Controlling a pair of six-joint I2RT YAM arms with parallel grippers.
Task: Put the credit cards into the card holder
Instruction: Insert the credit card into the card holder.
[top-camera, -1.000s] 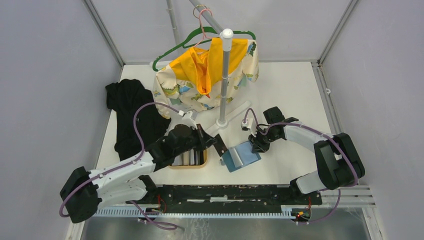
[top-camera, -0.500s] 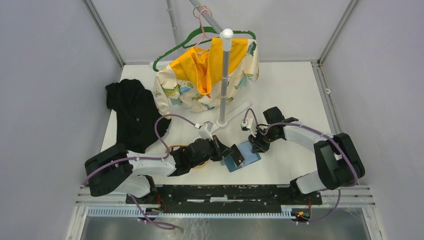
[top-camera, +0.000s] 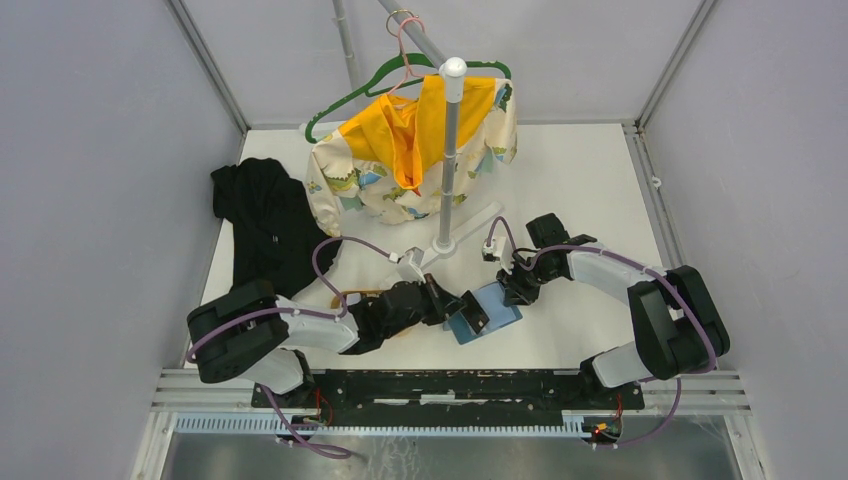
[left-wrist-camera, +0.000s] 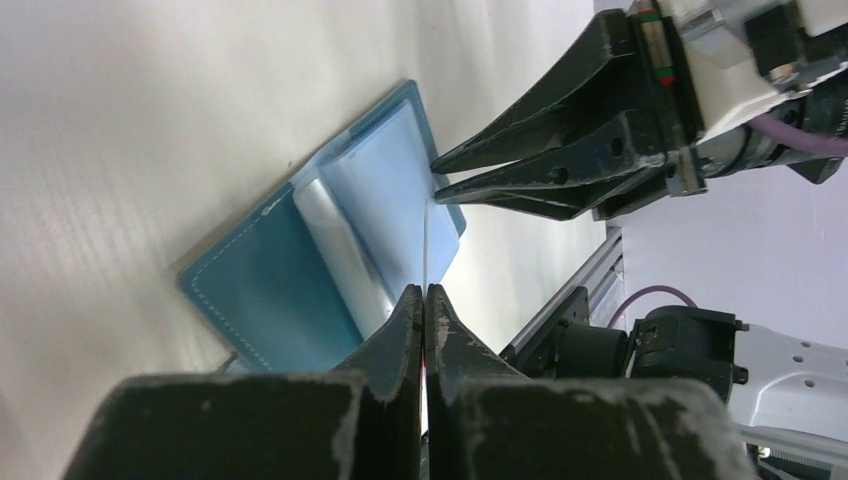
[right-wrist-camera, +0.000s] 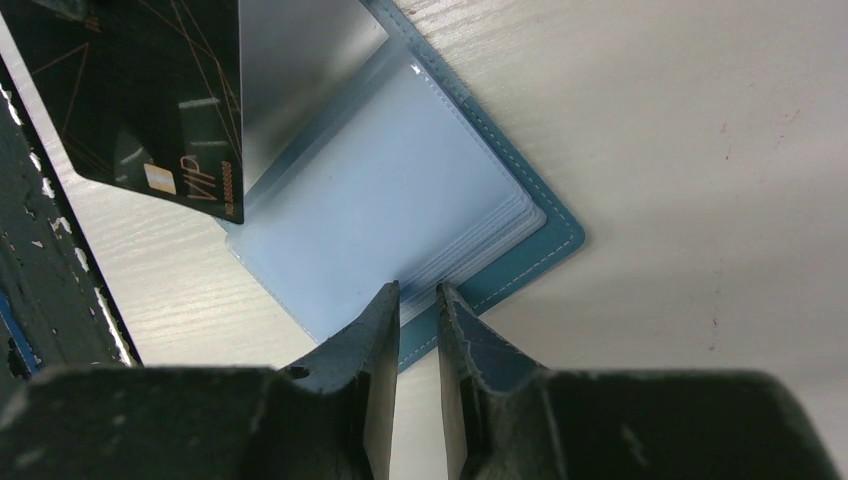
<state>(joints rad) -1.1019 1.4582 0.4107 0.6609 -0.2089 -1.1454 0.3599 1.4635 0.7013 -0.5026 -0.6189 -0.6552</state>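
Note:
The teal card holder (top-camera: 497, 310) lies open on the table, its pale blue sleeves (right-wrist-camera: 390, 200) facing up. My left gripper (top-camera: 462, 304) is shut on one black credit card (right-wrist-camera: 150, 100) marked VIP, which it holds on edge just over the holder's left half. That card shows only as a thin line (left-wrist-camera: 426, 235) in the left wrist view. My right gripper (right-wrist-camera: 418, 290) has its jaws narrowly apart, fingertips (left-wrist-camera: 440, 165) resting on the holder's (left-wrist-camera: 270, 290) right edge at the sleeve stack. The other credit cards are hidden under the left arm.
A tan wooden tray (top-camera: 350, 295) peeks out from under the left arm. A black garment (top-camera: 262, 225) lies at the left. A yellow patterned garment (top-camera: 410, 150) hangs from a green hanger on a pole stand (top-camera: 447, 180) behind the holder.
The left arm has swung right from above the tray to the card holder, carrying the black card and lowering it close to the sleeves. The right gripper has stayed at the holder's edge.

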